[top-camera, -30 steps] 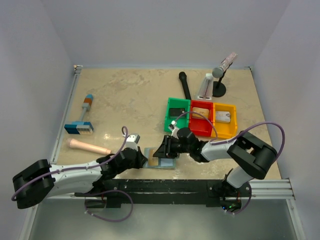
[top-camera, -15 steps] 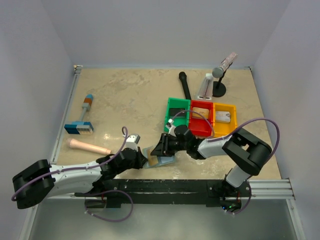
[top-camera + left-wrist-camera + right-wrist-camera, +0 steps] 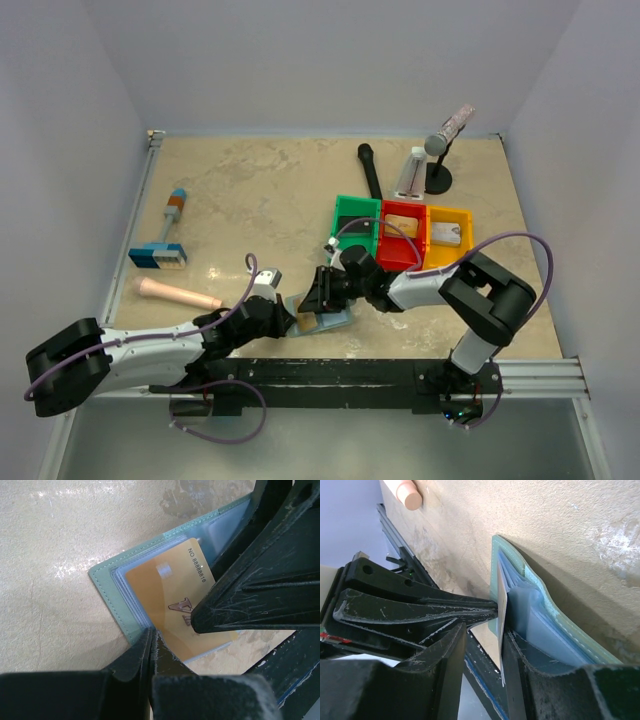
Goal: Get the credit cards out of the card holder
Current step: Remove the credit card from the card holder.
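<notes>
Left tool (image 3: pixel 151 635) is pinching the card holder (image 3: pixel 107 587) edge on the desk (image 3: pixel 270 200). Right tool (image 3: pixel 482 630) is straddling the orange card (image 3: pixel 160 595), spread, not gripping yet. Other cards look to be sitting in the red bin (image 3: pixel 404 204) and yellow bin (image 3: pixel 450 210).

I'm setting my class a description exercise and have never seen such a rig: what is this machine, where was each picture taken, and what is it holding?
Two robot arms, each with a two-finger gripper, work at a table. The wide picture looks down from above; the close-ups come from wrist cameras. The left gripper is shut on the edge of an open wallet. The right gripper, fingers open, straddles an orange card sticking out of it. A green bin, red bin and yellow bin sit nearby.
</notes>
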You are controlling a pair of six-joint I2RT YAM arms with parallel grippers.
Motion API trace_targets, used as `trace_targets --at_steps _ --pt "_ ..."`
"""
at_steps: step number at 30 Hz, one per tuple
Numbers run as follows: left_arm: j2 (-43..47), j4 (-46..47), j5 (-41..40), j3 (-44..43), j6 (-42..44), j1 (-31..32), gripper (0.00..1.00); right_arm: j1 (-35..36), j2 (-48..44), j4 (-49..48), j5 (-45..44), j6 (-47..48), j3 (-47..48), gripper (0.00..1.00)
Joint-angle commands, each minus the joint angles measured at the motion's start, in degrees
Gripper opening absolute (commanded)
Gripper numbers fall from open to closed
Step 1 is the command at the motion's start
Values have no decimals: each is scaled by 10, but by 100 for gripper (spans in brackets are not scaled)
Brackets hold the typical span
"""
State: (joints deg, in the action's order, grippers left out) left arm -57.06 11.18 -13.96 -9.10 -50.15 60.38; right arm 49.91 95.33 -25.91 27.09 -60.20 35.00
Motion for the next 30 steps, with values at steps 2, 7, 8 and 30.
trace_targets --at_steps 2,7,8,30 --pt "-10 4 21 10 4 1 0 18 12 9 40 12 31 38" --pt "-3 -13 9 12 -6 1 0 18 -15 32 29 24 23 38" --pt "-2 -19 6 11 -8 1 0 18 -22 43 28 27 22 38" --pt "-11 -52 -20 12 -34 1 0 6 -93 69 5 34 -21 32"
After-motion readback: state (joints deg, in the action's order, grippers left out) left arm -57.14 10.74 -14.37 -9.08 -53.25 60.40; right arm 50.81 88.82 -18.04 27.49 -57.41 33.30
